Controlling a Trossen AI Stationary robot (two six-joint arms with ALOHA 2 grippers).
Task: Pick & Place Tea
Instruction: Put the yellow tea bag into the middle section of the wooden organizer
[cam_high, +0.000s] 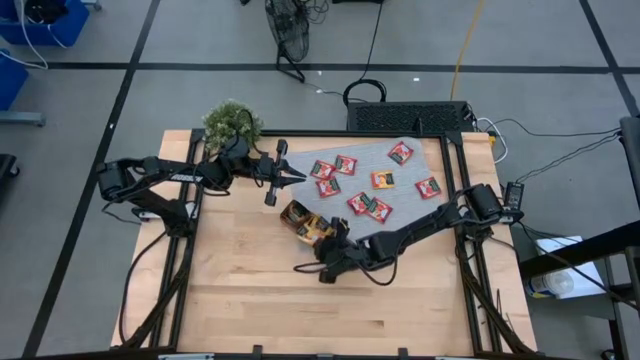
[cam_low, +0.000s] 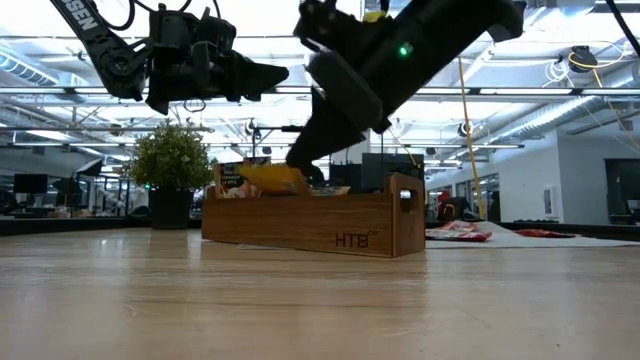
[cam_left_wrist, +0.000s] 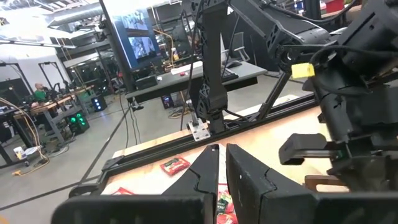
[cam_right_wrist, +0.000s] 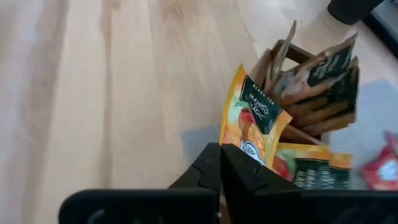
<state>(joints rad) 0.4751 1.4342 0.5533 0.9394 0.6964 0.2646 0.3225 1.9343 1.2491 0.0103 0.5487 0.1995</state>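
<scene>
The brown wooden tray (cam_high: 297, 212) (cam_low: 310, 222) stands mid-table and holds dark green (cam_right_wrist: 323, 74) and orange sachets. My right gripper (cam_high: 333, 236) (cam_right_wrist: 221, 158) is at the tray's near end, shut on an orange sachet (cam_right_wrist: 252, 118) (cam_low: 270, 178) at the height of the tray's rim. Red and orange sachets (cam_high: 372, 206) lie flat on the grey mat (cam_high: 420, 168) beyond the tray. My left gripper (cam_high: 297, 175) (cam_left_wrist: 221, 163) hovers high over the table left of the mat, shut and holding nothing. My right gripper pinches the orange sachet between its two fingers by one edge (cam_right_wrist: 244, 148). The fingers come slanting down from the table's near right side. The sachet sticks out past the fingertips, tilted, over the tray's near end; whether it touches the tray I cannot tell.
A potted plant (cam_high: 232, 122) (cam_low: 172, 160) stands at the far left corner. Black frame rails (cam_high: 462, 200) run along the table's sides. Bare wood (cam_high: 250, 290) lies near and left of the tray. The room beyond shows desks and screens.
</scene>
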